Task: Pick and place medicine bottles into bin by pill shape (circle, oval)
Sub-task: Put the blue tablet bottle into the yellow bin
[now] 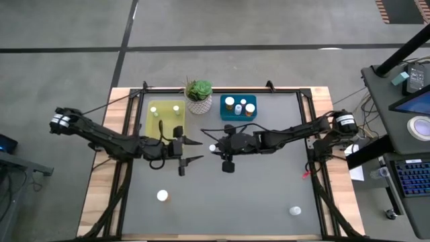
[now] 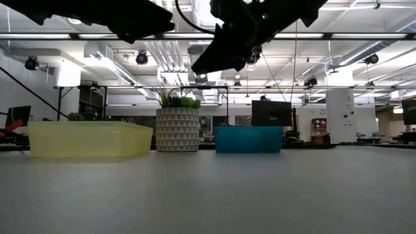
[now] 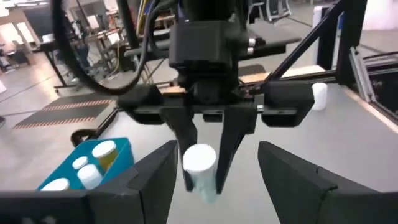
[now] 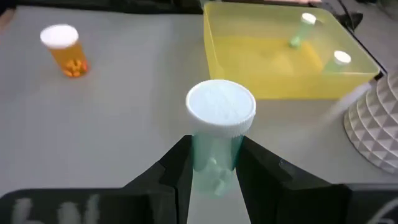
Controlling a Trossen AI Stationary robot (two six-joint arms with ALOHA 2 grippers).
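Item: right claw (image 4: 214, 163) grips one white-capped bottle (image 4: 219, 127) at table (image 1: 255, 188) centre; left claw (image 1: 195, 150), at its 9 o'clock, gapes wide, holding nothing.

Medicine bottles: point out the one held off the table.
The pale-green, white-capped medicine bottle clamped in the right gripper at mid-table. The others sit in the yellow bin, the blue bin, or on the table.
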